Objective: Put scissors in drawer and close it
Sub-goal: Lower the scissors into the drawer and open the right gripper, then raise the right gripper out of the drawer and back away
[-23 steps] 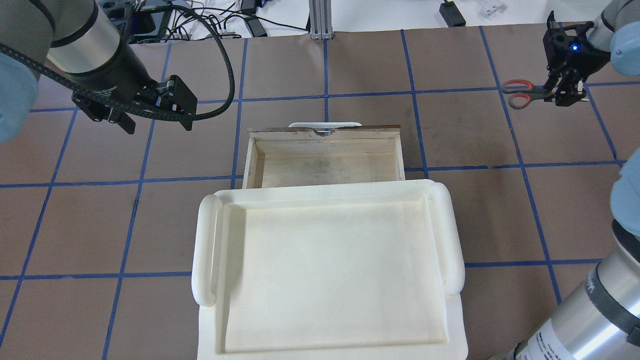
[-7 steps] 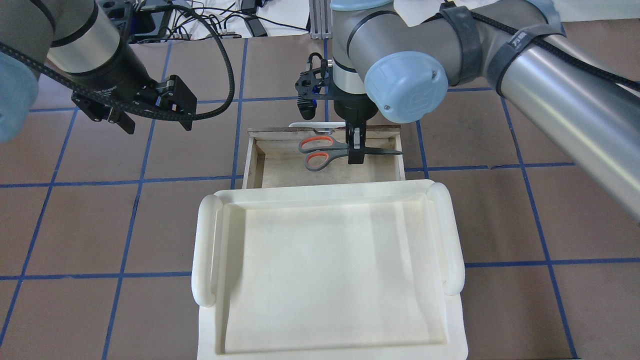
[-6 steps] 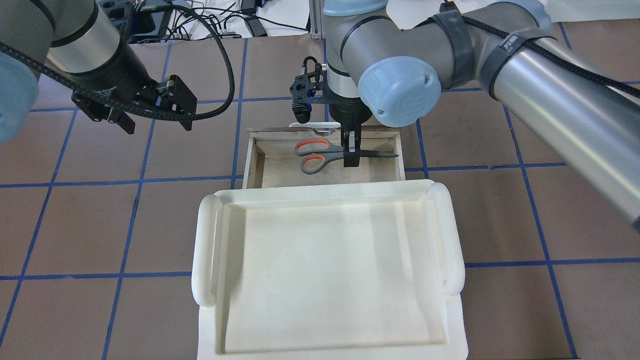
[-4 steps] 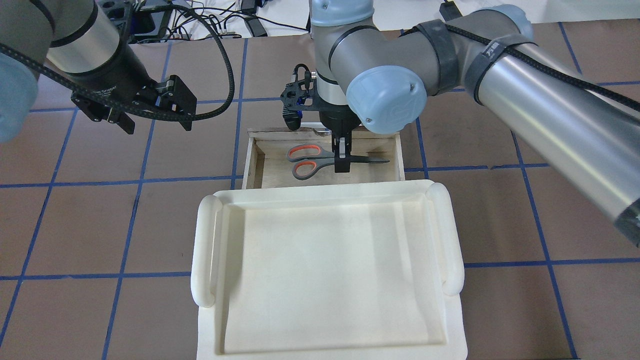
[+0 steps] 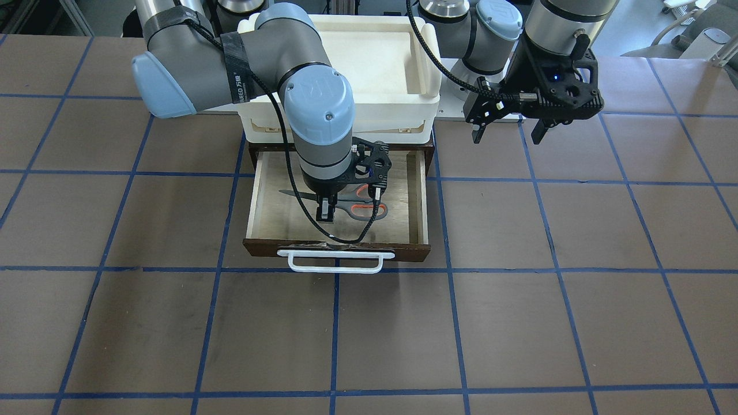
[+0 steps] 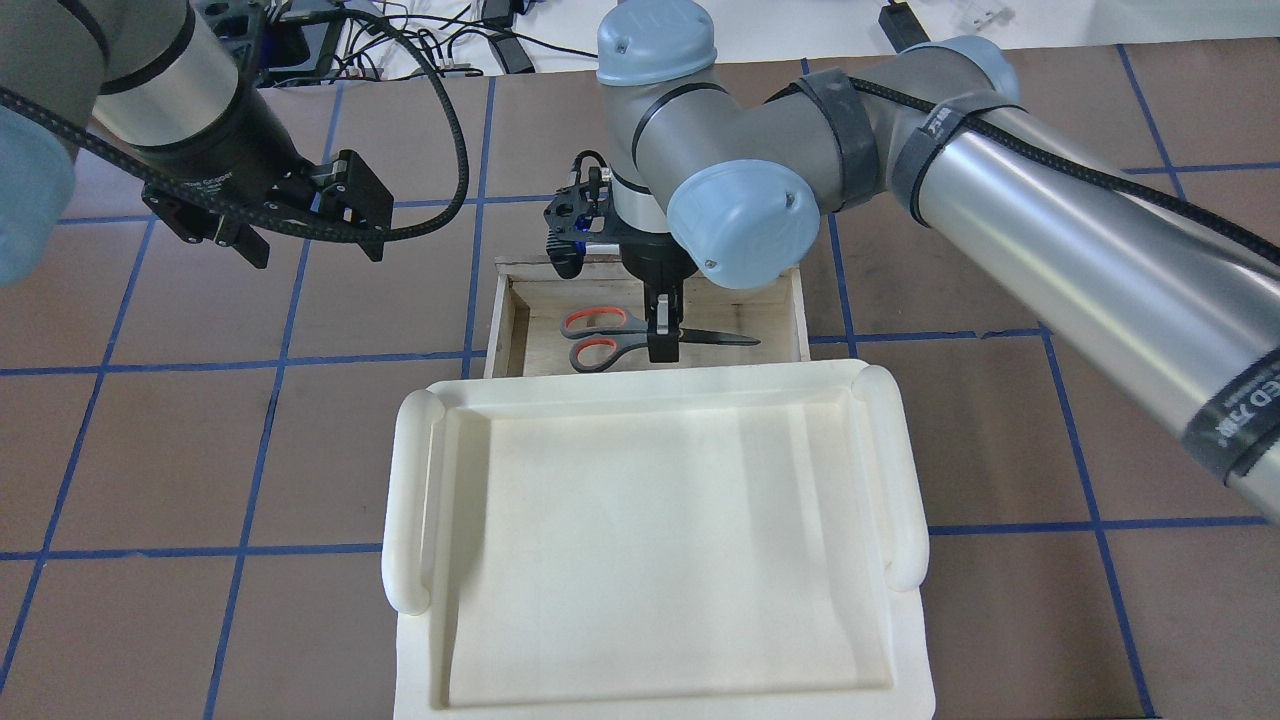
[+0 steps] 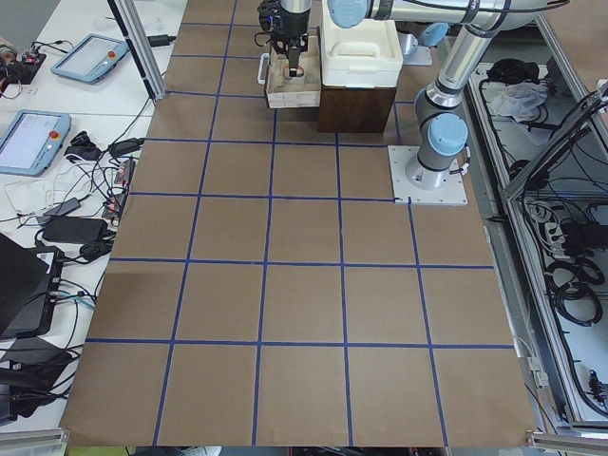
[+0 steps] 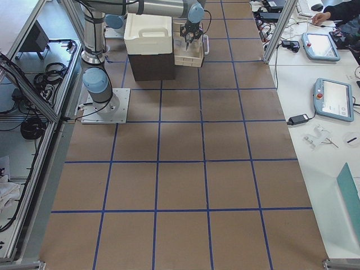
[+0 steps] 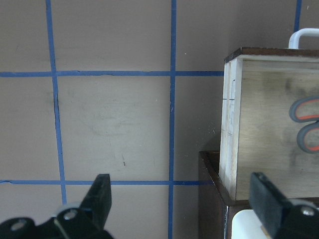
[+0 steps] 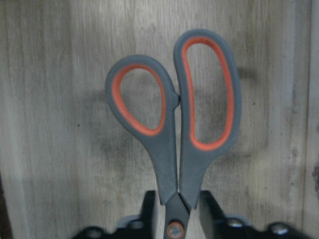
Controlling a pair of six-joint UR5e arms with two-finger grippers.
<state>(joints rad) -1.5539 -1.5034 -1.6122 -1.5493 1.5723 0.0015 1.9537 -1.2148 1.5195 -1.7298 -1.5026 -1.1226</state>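
Observation:
The scissors (image 6: 600,338), with grey handles and orange-red linings, are held level inside the open plywood drawer (image 6: 518,335). My right gripper (image 6: 660,338) is shut on them near the pivot, and the blades point to the view's right. The right wrist view shows the scissors' handles (image 10: 174,114) close over the drawer floor (image 10: 55,124); whether they touch it I cannot tell. The front view shows the scissors (image 5: 360,208), the right gripper (image 5: 326,214) and the drawer's white bar handle (image 5: 335,263). My left gripper (image 6: 315,248) is open and empty, left of the drawer (image 9: 232,124).
A white plastic tray (image 6: 410,500) sits on top of the dark brown cabinet (image 7: 356,106), on the near side of the drawer. My right arm (image 6: 1050,240) reaches across the table above the drawer's right side. Cables and devices lie beyond the table's far edge.
My right gripper carried the scissors from the far right to above the drawer, then lowered them into it, shifting slightly left. My left arm has not moved.

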